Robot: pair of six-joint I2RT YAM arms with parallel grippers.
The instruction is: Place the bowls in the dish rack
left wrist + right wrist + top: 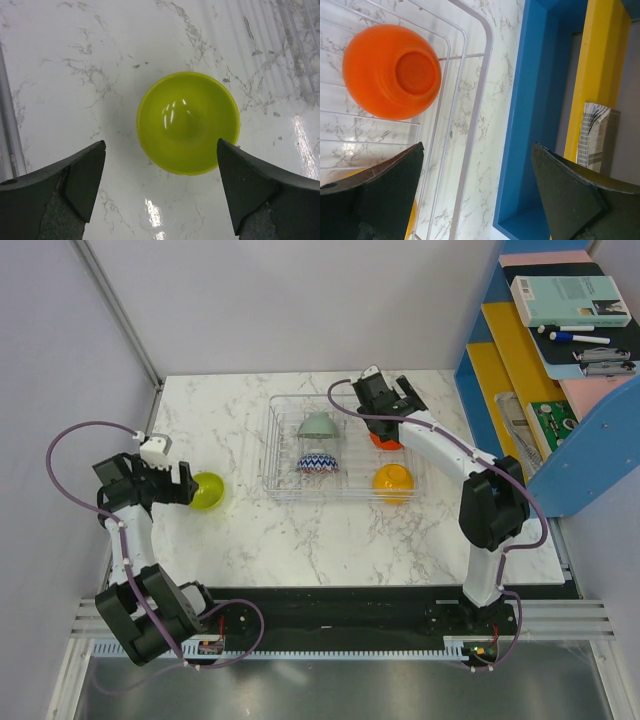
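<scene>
Top external: lime bowl (207,491) upright on bench (300,540), left of rack (271,450).
Rack: holds grey-green (317,425), zigzag (318,464), red-orange (384,441), orange-yellow (393,478) bowls.
Left end effector (161,142): wide, flanking lime bowl, gripping nothing.
Right end effector (477,146): wide, empty, over rack's right wall, near inverted red-orange.

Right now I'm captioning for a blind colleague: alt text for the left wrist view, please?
A lime green bowl rests on the white marble table, just beyond the left gripper, whose two dark fingers stand wide open on either side. The edge of the clear dish rack shows at upper right.
</scene>
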